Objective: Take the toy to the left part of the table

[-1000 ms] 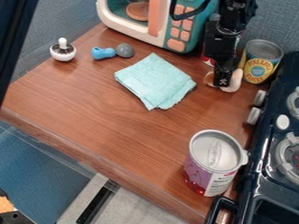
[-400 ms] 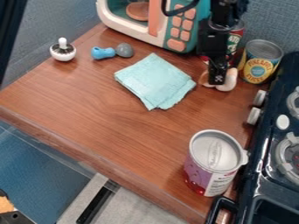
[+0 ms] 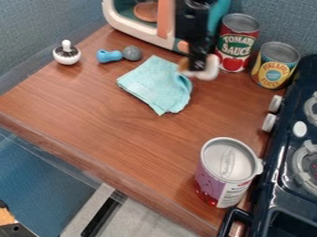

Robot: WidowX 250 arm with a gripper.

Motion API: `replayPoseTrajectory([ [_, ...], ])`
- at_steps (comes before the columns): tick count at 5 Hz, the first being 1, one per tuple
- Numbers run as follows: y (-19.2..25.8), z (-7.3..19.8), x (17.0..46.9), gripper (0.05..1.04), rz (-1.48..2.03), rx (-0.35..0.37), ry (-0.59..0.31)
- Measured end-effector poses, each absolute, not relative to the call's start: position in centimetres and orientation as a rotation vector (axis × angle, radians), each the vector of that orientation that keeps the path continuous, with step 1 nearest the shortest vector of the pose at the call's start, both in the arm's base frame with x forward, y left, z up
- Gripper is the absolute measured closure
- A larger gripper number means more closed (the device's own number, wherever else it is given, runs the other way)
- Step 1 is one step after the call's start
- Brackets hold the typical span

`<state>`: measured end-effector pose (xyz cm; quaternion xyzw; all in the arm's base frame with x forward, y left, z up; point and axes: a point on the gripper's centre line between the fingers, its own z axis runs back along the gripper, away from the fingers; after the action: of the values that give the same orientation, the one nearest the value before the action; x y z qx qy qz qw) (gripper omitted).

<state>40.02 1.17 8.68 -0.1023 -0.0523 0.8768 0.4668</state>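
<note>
So, claw: black, it (image 3: 197, 68) hangs down from the view's top edge, in front of the microwave, and we see it closed on the toy.
Toy: we find it (image 3: 211, 68) at the claw's tips, white on one side and tan on the other, blurred, by the cloth's upper right edge; whether it touches the cloth we cannot tell.
Cloth: light teal (image 3: 150, 82), lying on the table with its right side rumpled and curled.
Microwave: teal and white with a peach handle (image 3: 165, 23), at the back of the table, partly hidden by the claw.
Cans: we see a red one (image 3: 230, 46) upright to the right of the toy, and a yellow one (image 3: 272, 73) upright just beside it, nearer the stove.
Tin: purple (image 3: 217, 178), upright near the table's front right, with a pale lid.
Stove: dark (image 3: 275, 203), along the right edge, with pale knobs (image 3: 268, 122).
Left side: we make out a blue piece (image 3: 110, 56) beside a grey one (image 3: 132, 53), and farther left a white and black spinner (image 3: 66, 55).
Table: brown wood (image 3: 111, 125).
</note>
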Motion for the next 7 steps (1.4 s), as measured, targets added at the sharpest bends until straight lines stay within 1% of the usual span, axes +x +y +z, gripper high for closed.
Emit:
replayPoseTrajectory([
  [1, 3.7, 9.5, 37.8, 0.72, 2.231, -0.267, -0.134],
  [2, 6.4, 10.0, 35.5, 0.721, 2.352, -0.259, -0.173],
  [3, 10.2, 9.5, 32.9, 0.721, 2.55, -0.206, -0.209],
  [4, 13.4, 8.9, 31.8, 0.721, 2.704, -0.266, -0.219],
  [5, 16.6, 8.9, 30.5, 0.721, 2.85, -0.256, -0.279],
  [6, 18.0, 7.0, 29.3, 0.721, 2.959, -0.17, -0.241],
  [7, 18.4, 5.7, 29.5, 0.721, 2.944, -0.059, -0.254],
])
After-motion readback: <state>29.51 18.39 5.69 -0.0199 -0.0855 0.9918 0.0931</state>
